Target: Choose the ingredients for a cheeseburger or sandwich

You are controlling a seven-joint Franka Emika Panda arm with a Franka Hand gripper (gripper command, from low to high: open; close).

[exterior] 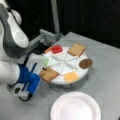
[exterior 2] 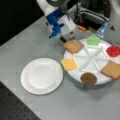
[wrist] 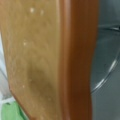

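Lying just under the hand (exterior 2: 67, 38), a bread slice (exterior 2: 73, 46).

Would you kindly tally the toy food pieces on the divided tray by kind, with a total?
Bread slices: 2, one under the gripper at the tray's edge, one across the tray
Lettuce: 1
Tomato: 1
Cheese: 1
Patty: 1
Total: 6, all on the divided tray; none on the white plate.

Tan square bread slice (wrist: 32, 57) with a darker brown crust; red tomato disc (exterior 2: 113, 50); yellow cheese square (exterior: 70, 76); pale green, perhaps lettuce, blob (exterior 2: 93, 40).
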